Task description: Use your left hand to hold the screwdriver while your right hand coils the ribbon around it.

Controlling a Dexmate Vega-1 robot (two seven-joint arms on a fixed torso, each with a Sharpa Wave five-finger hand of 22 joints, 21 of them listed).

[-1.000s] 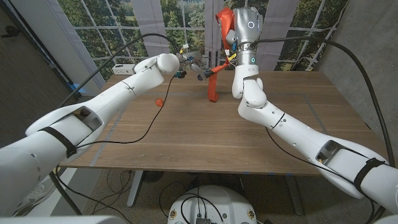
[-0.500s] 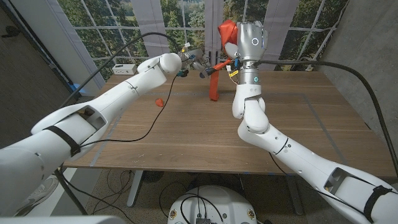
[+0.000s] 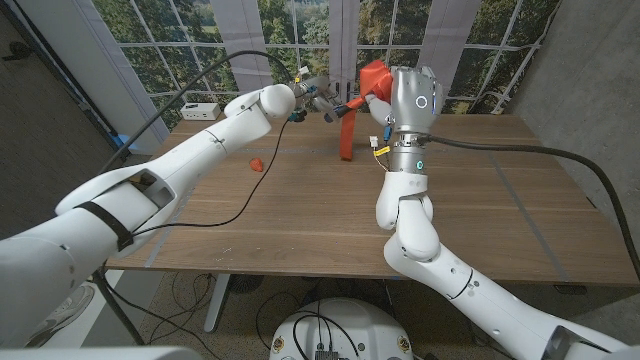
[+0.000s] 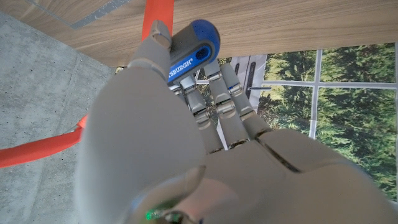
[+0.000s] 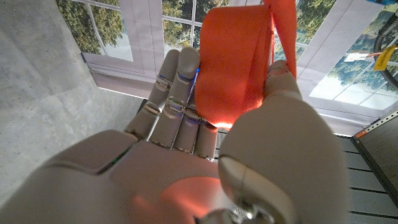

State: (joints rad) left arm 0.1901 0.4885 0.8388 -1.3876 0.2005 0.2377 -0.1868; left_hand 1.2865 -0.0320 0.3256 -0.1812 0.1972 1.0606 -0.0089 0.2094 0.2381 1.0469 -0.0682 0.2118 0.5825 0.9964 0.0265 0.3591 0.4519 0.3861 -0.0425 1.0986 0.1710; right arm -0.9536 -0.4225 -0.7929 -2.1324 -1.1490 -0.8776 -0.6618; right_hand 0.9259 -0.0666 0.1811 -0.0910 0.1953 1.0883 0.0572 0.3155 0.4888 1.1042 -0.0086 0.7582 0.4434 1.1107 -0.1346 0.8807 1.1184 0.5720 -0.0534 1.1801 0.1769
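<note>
My left hand [image 3: 313,95] is raised above the table's far edge and grips a screwdriver [image 3: 338,110] with a blue handle [image 4: 194,51]. An orange ribbon [image 3: 347,135] hangs from the screwdriver down to the wooden table [image 3: 300,215] and also runs up to my right hand [image 3: 405,90]. My right hand, raised just to the right of the screwdriver, holds a wide bunch of the ribbon [image 5: 236,62] between thumb and fingers. In the left wrist view the ribbon [image 4: 157,15] passes behind my left hand [image 4: 186,143].
A small orange piece [image 3: 256,164] lies on the table at the left. A white power strip [image 3: 201,110] sits at the far left corner, and a black cable [image 3: 240,200] trails over the table. Windows stand behind the table.
My right arm has swung nearer to the camera and lower, carrying the ribbon bunch to the right of the screwdriver. My left hand has shifted slightly right and up with the screwdriver.
</note>
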